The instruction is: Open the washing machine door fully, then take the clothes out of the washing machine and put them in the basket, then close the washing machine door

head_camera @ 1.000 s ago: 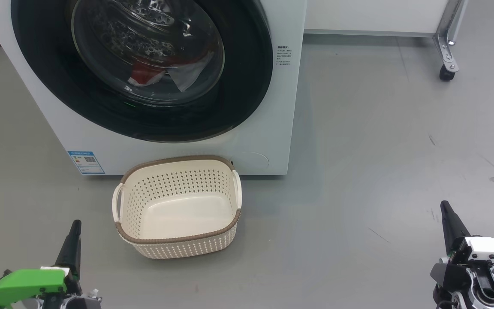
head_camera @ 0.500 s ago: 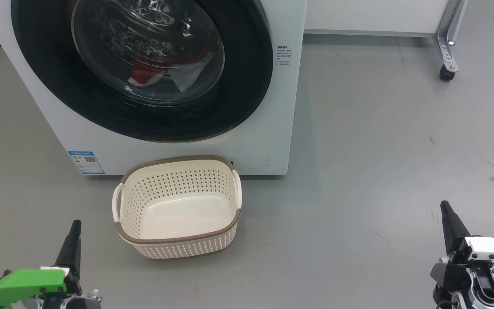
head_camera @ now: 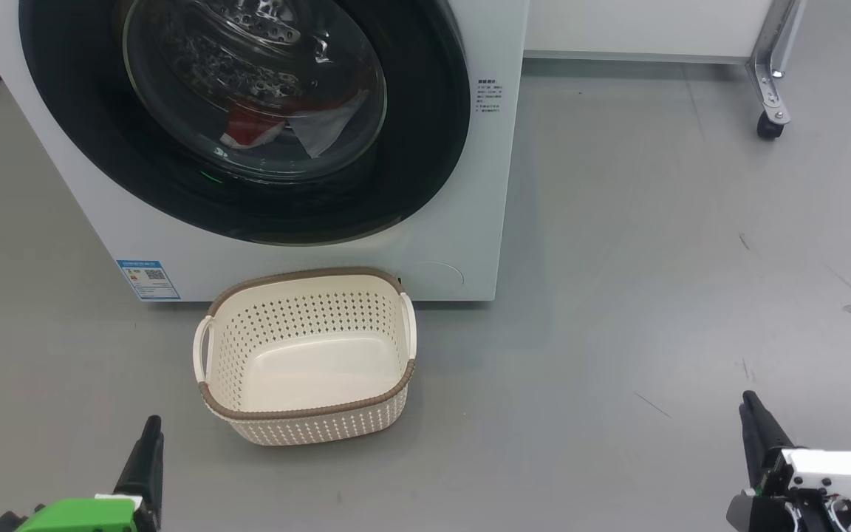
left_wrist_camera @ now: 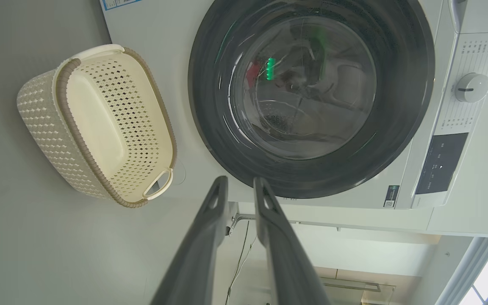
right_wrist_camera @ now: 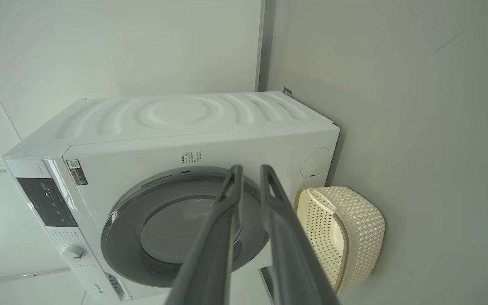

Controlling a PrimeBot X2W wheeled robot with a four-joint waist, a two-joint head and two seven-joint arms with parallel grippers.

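Both grippers have dropped lower in the head view vs a sec ago: L gripper (head_camera: 151,428) and R gripper (head_camera: 749,405) now show less finger above the bottom edge, while the camera and everything else look unchanged. I read both sets of jaws as narrow: L fingers (left_wrist_camera: 201,237) stand w/ a slim gap btwn them in the left wrist view, R fingers (right_wrist_camera: 214,237) likewise in the right wrist view, nothing held in either. The basket (head_camera: 307,275) sits on the grey floor (head_camera: 654,258), ahead of the L gripper and a bit to its right, near but not touching. From the R gripper it's ahead and well off to the left. Its far rim is just at the foot of the washing machine (head_camera: 462,222), approx centred under the door. The washing machine door (head_camera: 425,148) is shut flush on the front, straight beyond the L fingertips in the left wrist view and beyond the R tips too, well apart from both. The clothes (head_camera: 248,125) lie inside behind the glass, red w/ some white, farther ahead of both grippers than the basket. A blue label (head_camera: 148,279) sits low on the machine front, ahead of the L gripper. A castor frame (head_camera: 769,111) stands far ahead of the R gripper.
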